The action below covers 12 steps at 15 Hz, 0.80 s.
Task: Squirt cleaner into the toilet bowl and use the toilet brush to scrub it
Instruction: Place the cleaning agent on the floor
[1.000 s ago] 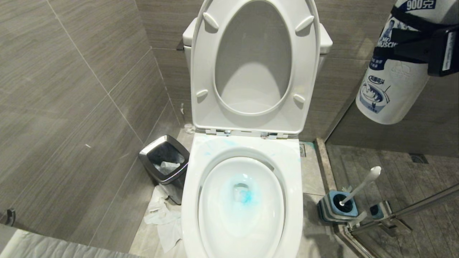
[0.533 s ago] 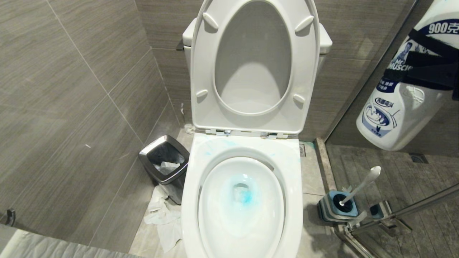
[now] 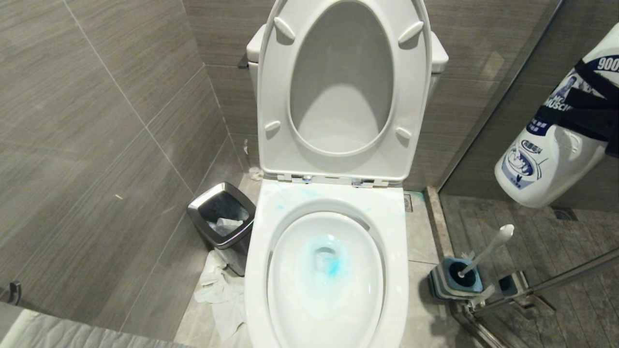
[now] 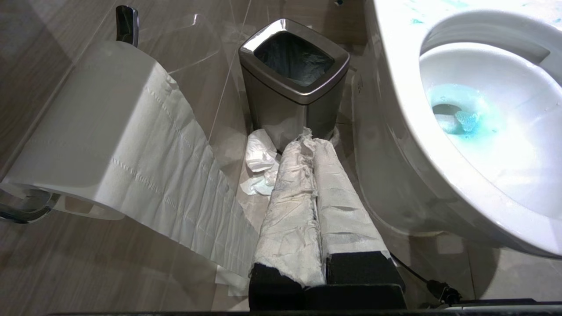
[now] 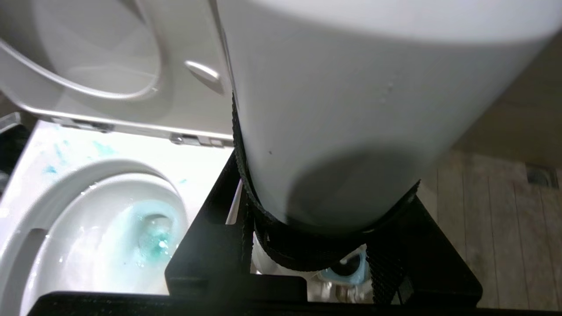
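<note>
Toilet bowl [image 3: 329, 270] centre of head view, seat and lid up, turquoise cleaner [image 3: 331, 263] pooled at the drain; right gripper [image 3: 592, 113] at far right clamps a white bottle [image 3: 546, 164] in mid-air above the toilet brush [image 3: 486, 251] standing in its holder [image 3: 454, 278]. Left wrist view: left gripper [image 4: 314, 149], tissue-wrapped fingers pressed together, empty, near bin [image 4: 294, 83]. Right wrist view: bottle [image 5: 351, 131] fills the jaws.

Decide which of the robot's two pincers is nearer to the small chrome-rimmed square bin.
The left. The left pincer, its fingers wrapped in white paper, points at the small chrome-rimmed square bin just beyond. The right pincer holds the white cleaner bottle across the toilet.
</note>
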### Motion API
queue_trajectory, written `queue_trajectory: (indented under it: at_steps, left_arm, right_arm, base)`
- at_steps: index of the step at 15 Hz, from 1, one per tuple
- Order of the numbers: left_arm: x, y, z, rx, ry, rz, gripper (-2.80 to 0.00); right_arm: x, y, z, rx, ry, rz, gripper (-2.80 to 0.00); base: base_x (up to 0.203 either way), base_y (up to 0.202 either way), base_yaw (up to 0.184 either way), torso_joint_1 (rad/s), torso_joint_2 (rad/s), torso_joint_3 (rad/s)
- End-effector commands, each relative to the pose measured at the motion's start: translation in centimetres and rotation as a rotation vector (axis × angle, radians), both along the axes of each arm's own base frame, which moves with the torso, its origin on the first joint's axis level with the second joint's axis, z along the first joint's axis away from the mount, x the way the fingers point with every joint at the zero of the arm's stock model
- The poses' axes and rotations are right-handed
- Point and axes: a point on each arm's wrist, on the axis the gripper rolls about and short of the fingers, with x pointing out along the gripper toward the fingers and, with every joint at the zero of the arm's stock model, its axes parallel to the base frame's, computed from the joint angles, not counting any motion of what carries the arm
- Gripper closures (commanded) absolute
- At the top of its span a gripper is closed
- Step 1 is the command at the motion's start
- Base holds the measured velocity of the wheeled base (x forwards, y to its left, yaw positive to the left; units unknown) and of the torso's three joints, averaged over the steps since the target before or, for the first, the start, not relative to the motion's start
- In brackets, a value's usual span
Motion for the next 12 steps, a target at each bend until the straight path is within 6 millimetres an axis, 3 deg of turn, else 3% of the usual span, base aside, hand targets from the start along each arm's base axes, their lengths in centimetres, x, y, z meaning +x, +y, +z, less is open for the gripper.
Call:
queue_trajectory:
  at_steps: [1, 4, 8, 12]
  left_arm:
    - [0.0, 0.0, 0.0, 0.0, 0.002, 0.0, 0.0]
    - [0.0, 0.0, 0.0, 0.0, 0.002, 0.0, 0.0]
    - [0.0, 0.0, 0.0, 0.0, 0.002, 0.0, 0.0]
    - [0.0, 0.0, 0.0, 0.0, 0.002, 0.0, 0.0]
  right_arm:
    - [0.3, -0.3, -0.5, 0.006, 0.016, -0.018, 0.0]
    - [1.6, -0.3, -1.7, 0.017, 0.028, -0.028, 0.0]
    - [5.0, 0.2, -3.6, 0.017, -0.03, -0.036, 0.0]
    - [6.5, -0.1, -5.8, -0.082, 0.002, -0.055, 0.0]
  base:
    - [0.0, 0.0, 0.0, 0.0, 0.0, 0.0]
    - [0.0, 0.0, 0.0, 0.0, 0.0, 0.0]
    - [0.0, 0.0, 0.0, 0.0, 0.0, 0.0]
    - [0.0, 0.0, 0.0, 0.0, 0.0, 0.0]
